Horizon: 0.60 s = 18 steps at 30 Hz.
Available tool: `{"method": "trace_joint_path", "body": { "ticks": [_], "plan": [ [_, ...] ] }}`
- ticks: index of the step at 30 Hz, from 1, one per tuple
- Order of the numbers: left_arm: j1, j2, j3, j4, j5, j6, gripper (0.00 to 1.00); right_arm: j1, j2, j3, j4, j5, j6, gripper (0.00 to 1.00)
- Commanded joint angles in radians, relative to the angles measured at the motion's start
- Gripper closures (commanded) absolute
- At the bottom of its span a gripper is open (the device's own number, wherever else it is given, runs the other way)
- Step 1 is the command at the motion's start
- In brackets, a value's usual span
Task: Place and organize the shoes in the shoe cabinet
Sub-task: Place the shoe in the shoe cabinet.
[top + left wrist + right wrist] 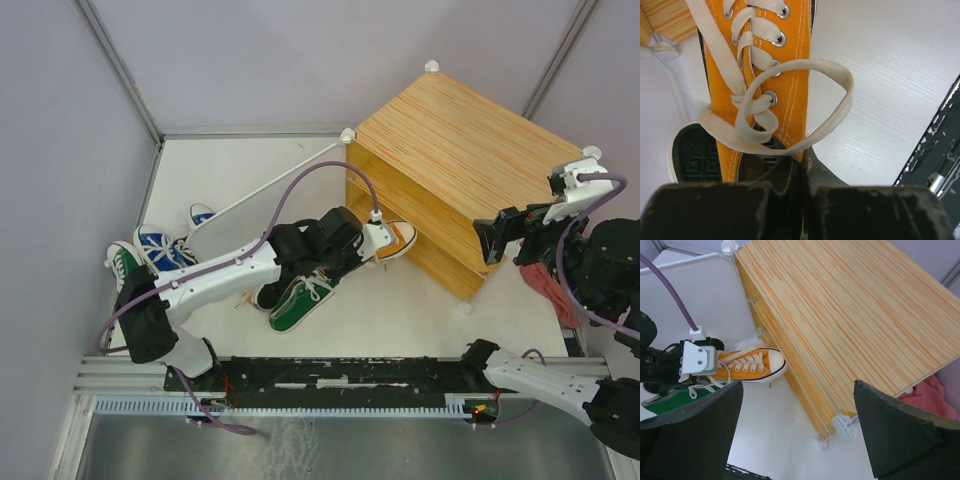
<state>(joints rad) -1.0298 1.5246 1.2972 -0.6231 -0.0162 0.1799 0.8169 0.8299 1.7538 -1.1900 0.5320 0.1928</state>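
An orange shoe is held above the white floor with its white toe cap against the lower front edge of the shoe cabinet. My left gripper is shut on the orange canvas at the shoe's ankle opening, with a lace loop draped over it. A green shoe and a black shoe lie under the left arm. Two blue shoes and another green shoe sit at the far left. My right gripper hangs open above the cabinet's near corner, holding nothing.
The cabinet's pale door panel stands swung open toward the left. A red cloth lies to the right of the cabinet. A black rail runs along the near edge. A dark treaded sole lies beside the orange shoe.
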Motion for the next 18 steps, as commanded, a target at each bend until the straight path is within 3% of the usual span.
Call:
{"method": "trace_joint_path", "body": {
  "ticks": [1, 12, 18],
  "plan": [
    [-0.001, -0.089, 0.060, 0.034, -0.018, -0.035, 0.97, -0.002, 0.045, 0.049, -0.024, -0.002, -0.018, 0.01],
    [-0.001, -0.131, 0.169, -0.186, -0.070, 0.054, 0.97, -0.002, 0.085, 0.076, -0.018, -0.017, -0.026, 0.01],
    [-0.001, -0.169, 0.172, -0.104, -0.097, 0.017, 0.97, -0.002, 0.104, 0.077, -0.005, -0.015, -0.035, 0.01]
  ]
}}
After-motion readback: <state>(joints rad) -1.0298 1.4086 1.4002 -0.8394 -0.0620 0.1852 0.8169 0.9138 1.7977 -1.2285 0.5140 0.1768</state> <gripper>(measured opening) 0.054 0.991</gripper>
